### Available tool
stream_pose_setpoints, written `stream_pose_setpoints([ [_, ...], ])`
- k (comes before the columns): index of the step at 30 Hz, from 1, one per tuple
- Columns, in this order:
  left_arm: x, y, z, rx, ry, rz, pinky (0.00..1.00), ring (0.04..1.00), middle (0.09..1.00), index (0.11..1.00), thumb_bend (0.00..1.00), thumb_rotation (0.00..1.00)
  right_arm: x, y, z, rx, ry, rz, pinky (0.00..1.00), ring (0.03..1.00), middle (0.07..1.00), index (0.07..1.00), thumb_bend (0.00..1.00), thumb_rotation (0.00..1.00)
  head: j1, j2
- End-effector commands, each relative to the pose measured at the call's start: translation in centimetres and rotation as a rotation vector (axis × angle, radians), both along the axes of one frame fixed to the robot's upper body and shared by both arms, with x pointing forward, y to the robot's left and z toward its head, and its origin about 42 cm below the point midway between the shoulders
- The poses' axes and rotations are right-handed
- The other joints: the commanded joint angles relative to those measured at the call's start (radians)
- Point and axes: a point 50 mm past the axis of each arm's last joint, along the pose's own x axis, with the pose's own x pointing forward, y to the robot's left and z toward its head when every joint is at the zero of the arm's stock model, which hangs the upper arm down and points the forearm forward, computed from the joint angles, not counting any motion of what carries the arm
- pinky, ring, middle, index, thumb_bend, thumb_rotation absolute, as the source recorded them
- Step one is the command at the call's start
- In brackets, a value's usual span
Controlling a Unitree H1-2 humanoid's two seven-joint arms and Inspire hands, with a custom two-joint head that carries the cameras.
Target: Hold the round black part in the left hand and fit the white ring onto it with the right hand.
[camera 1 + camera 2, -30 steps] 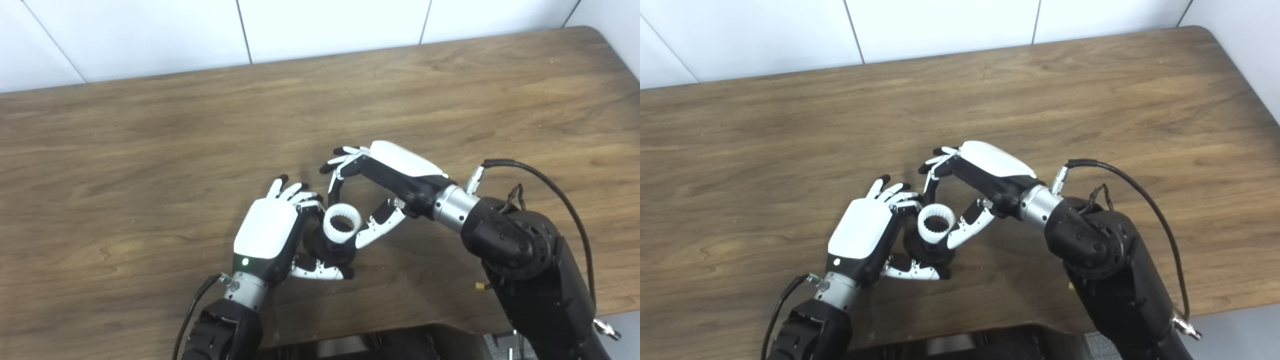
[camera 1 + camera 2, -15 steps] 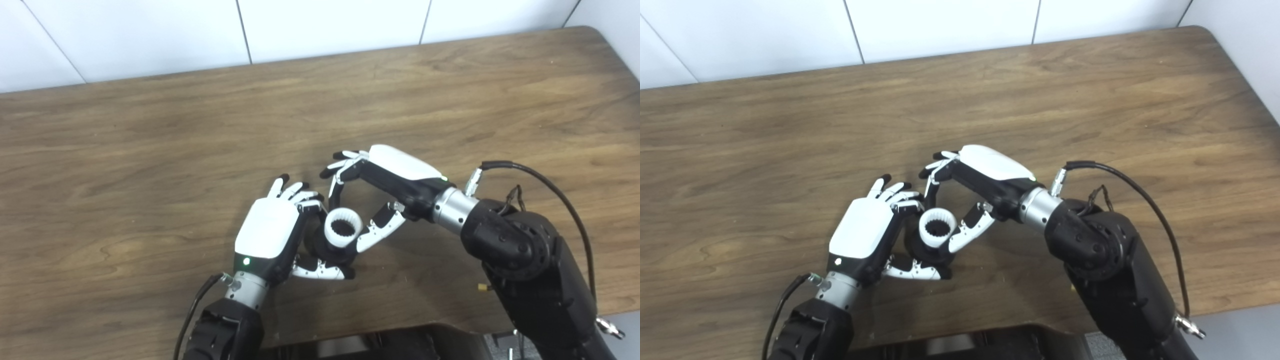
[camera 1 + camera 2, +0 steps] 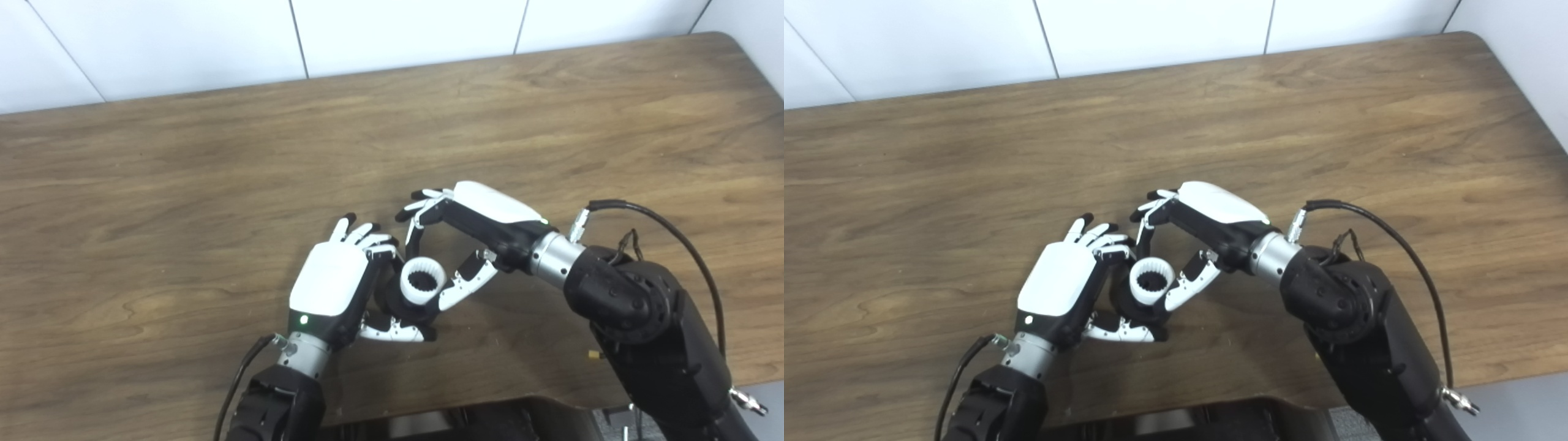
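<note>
The round black part rests low on the wooden table, held in my left hand, whose fingers and thumb wrap its left and front sides. The white ring, toothed inside, sits on top of the black part. My right hand pinches the ring between a finger at its back and the thumb at its right side. The same shows in the right eye view: ring, left hand, right hand. Most of the black part is hidden by the hands.
White tiled wall runs along the table's far edge. The table's right edge is at the far right. A black cable loops from my right forearm. A dark object shows below the table's near edge.
My right hand has lowered slightly toward me, and the white ring has sunk a little lower on the black part. My left hand has barely moved.
</note>
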Motion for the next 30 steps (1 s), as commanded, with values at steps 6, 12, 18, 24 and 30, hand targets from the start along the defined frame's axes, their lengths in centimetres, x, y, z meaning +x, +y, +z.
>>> stream_pose_setpoints([
  [6,0.46,-0.6,1.3,-0.034,-0.058,0.002,1.0,0.892,0.78,0.484,0.52,0.05,0.24,0.23,0.82,0.012,-0.064,0.014,1.0,0.963,0.845,0.483,0.52,0.13,0.0,-0.002],
  [12,0.41,-0.64,1.31,-0.03,-0.061,0.002,1.0,0.89,0.779,0.484,0.52,0.05,0.3,0.36,0.82,0.017,-0.064,0.013,1.0,0.966,0.846,0.482,0.52,0.13,0.005,0.0],
  [18,0.49,-0.74,1.23,-0.032,-0.067,0.0,1.0,0.887,0.776,0.483,0.52,0.05,0.33,0.54,0.77,0.018,-0.06,0.016,1.0,0.963,0.843,0.482,0.52,0.13,0.014,0.0],
  [24,0.54,-0.78,1.26,-0.028,-0.066,0.0,1.0,0.889,0.779,0.484,0.52,0.05,0.31,0.57,0.48,0.011,-0.061,0.023,1.0,0.959,0.841,0.482,0.52,0.13,0.013,-0.002],
  [30,0.57,-0.75,1.22,-0.031,-0.071,-0.002,1.0,0.888,0.776,0.484,0.52,0.05,0.25,0.59,0.29,0.007,-0.057,0.025,1.0,0.96,0.842,0.482,0.52,0.13,0.013,-0.002],
])
